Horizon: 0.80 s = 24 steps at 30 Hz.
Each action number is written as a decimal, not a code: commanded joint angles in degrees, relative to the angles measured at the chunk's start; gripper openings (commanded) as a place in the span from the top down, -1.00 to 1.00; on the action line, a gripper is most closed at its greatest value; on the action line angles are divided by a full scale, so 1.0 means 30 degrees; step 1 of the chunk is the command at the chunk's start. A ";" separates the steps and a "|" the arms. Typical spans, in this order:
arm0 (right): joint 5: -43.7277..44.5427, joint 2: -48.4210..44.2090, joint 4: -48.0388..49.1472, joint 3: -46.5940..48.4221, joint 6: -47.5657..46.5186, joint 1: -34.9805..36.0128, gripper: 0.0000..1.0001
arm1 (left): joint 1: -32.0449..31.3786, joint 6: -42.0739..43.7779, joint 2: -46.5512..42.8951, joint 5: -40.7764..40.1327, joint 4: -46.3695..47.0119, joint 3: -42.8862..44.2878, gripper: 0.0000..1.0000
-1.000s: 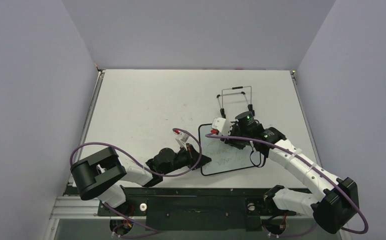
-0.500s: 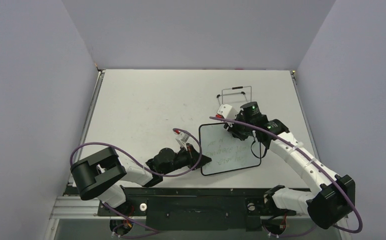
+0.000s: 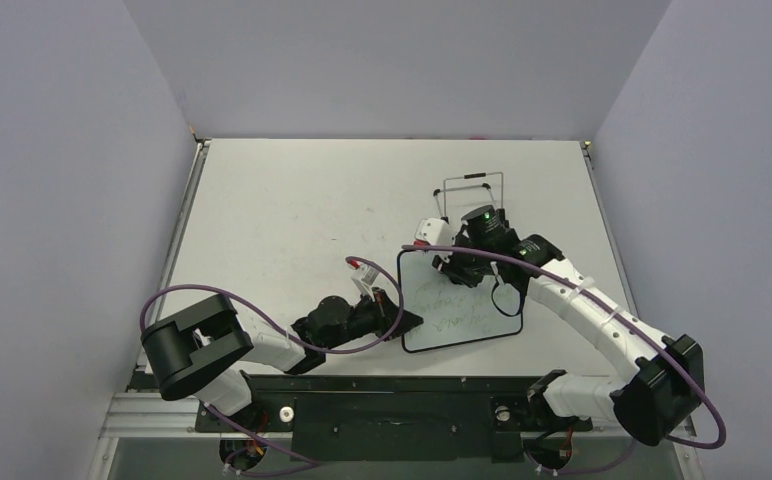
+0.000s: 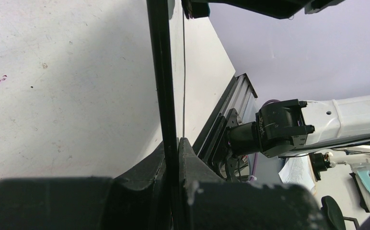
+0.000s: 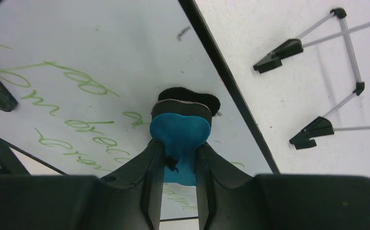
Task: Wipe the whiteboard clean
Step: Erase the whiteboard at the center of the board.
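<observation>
White table holds one whiteboard, one eraser, one wire stand

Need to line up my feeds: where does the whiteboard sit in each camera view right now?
Top external: the whiteboard lies right of centre, between the two arms.
Left wrist: seen edge-on, a black strip running from top centre down into the left pincer, which is clamped on it.
Right wrist: it fills the upper left, with green writing on it.
Shared landmark: the white table, which shows in all three views.
</observation>
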 commanded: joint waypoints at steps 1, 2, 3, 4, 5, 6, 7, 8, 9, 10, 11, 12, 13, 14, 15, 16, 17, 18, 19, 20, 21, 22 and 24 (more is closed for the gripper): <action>0.1819 -0.0191 0.0883 -0.0536 0.1015 -0.1492 1.00 | -0.0203 0.1208 -0.0446 0.1036 0.1516 0.0298 1.00; 0.2155 -0.0222 0.1187 -0.0551 0.1527 -0.1670 1.00 | -0.0203 0.1203 -0.0390 0.1126 0.1593 0.0338 1.00; 0.2824 -0.0193 0.1709 -0.0540 0.1744 -0.1913 1.00 | -0.0203 0.1202 -0.0303 0.1155 0.1625 0.0371 1.00; 0.3068 -0.0084 0.1908 -0.0494 0.2060 -0.1968 1.00 | -0.0203 0.1172 -0.0260 0.1192 0.1672 0.0376 1.00; 0.3433 -0.0007 0.2204 -0.0372 0.2172 -0.2002 1.00 | -0.0203 0.1172 -0.0256 0.1218 0.1665 0.0380 1.00; 0.3408 0.0139 0.2258 -0.0278 0.2277 -0.2012 1.00 | -0.0203 0.1157 -0.0265 0.1215 0.1659 0.0381 1.00; 0.3301 0.0192 0.2291 -0.0069 0.2295 -0.1969 1.00 | -0.0217 0.1165 -0.0324 0.1200 0.1644 0.0359 1.00; 0.2928 0.0291 0.2272 0.0005 0.2198 -0.1923 1.00 | -0.0210 0.1185 -0.0448 0.1152 0.1537 0.0341 1.00; 0.2651 0.0312 0.2090 0.0097 0.2065 -0.1742 1.00 | -0.0204 0.1222 -0.0493 0.1139 0.1466 0.0327 1.00; 0.2040 0.0299 0.1922 0.0117 0.1657 -0.1604 1.00 | -0.0204 0.1265 -0.0622 0.1093 0.1324 0.0325 1.00; 0.1724 0.0272 0.1570 0.0023 0.1384 -0.1142 1.00 | -0.0203 0.1277 -0.0668 0.1066 0.1256 0.0323 1.00; 0.1164 0.0106 0.1384 -0.0096 0.0813 -0.0400 1.00 | -0.0203 0.1308 -0.0724 0.1045 0.1177 0.0323 1.00; 0.0875 -0.0177 0.1047 -0.0433 0.0494 -0.0172 1.00 | -0.0203 0.1338 -0.0749 0.1033 0.1153 0.0337 1.00; 0.0476 -0.0332 0.0874 -0.0631 -0.0120 0.0403 1.00 | -0.0203 0.1343 -0.0723 0.1036 0.1143 0.0345 1.00; 0.0326 -0.0661 0.0627 -0.1036 -0.0339 0.0640 1.00 | -0.0203 0.1332 -0.0689 0.1038 0.1166 0.0365 1.00; 0.0155 -0.0808 0.0546 -0.1240 -0.0672 0.0884 1.00 | -0.0203 0.1325 -0.0627 0.1053 0.1205 0.0373 1.00; 0.0210 -0.1014 0.0516 -0.1525 -0.0762 0.0939 1.00 | -0.0203 0.1320 -0.0612 0.1093 0.1241 0.0379 1.00; 0.0851 -0.1073 0.0691 -0.1714 -0.0727 0.0944 1.00 | -0.0203 0.1319 -0.0513 0.1125 0.1305 0.0380 1.00; 0.1407 -0.1073 0.0828 -0.1769 -0.0425 0.0911 1.00 | -0.0203 0.1304 -0.0496 0.1141 0.1335 0.0381 1.00; 0.2425 -0.1029 0.1172 -0.1797 -0.0257 0.0732 1.00 | -0.0203 0.1297 -0.0440 0.1148 0.1365 0.0396 1.00; 0.2839 -0.0952 0.1346 -0.1796 0.0161 0.0570 1.00 | -0.0203 0.1276 -0.0416 0.1176 0.1379 0.0421 1.00; 0.3471 -0.0954 0.1785 -0.1774 0.0373 0.0134 1.00 | -0.0210 0.1283 -0.0383 0.1210 0.1398 0.0431 1.00; 0.4335 -0.0860 0.2334 -0.1720 0.0894 -0.0266 1.00 | -0.0204 0.1266 -0.0380 0.1217 0.1438 0.0425 1.00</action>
